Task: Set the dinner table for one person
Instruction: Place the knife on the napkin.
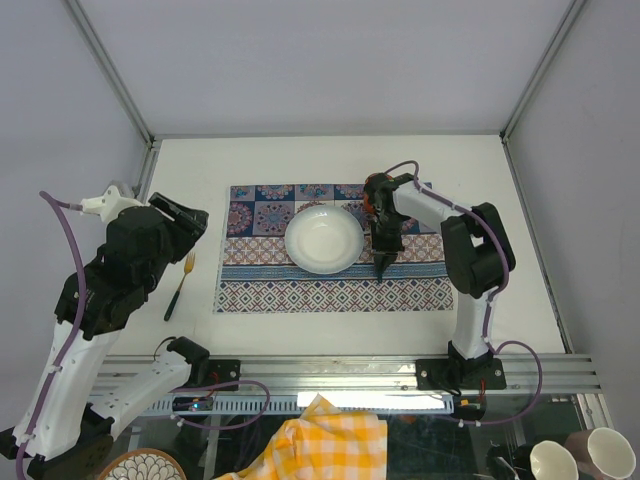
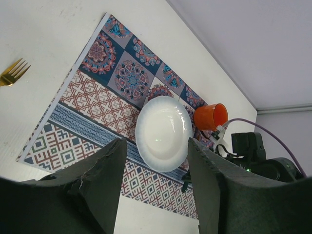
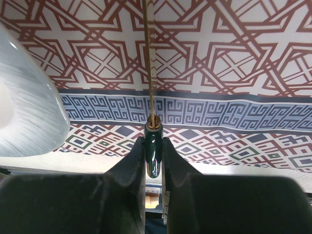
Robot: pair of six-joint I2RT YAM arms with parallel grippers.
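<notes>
The right gripper (image 3: 153,146) is pinched narrowly on the dark green handle of a slim gold-bladed piece of cutlery (image 3: 148,63). The cutlery is seen edge-on, its tip pointing away over a blue-and-purple patterned tile-print cloth (image 1: 330,295), just right of a round white ceramic plate (image 1: 323,238). The cloth lies in the middle of the plain white dinner table (image 1: 300,160). The left gripper (image 2: 157,146) hangs wide and empty near a gold fork (image 1: 179,287), which lies on bare tabletop left of the cloth. Only the handle's end is gripped, so I judge the blade could swivel on release, land askew or knock the plate's rim. Dragging it could wrinkle the cloth.
</notes>
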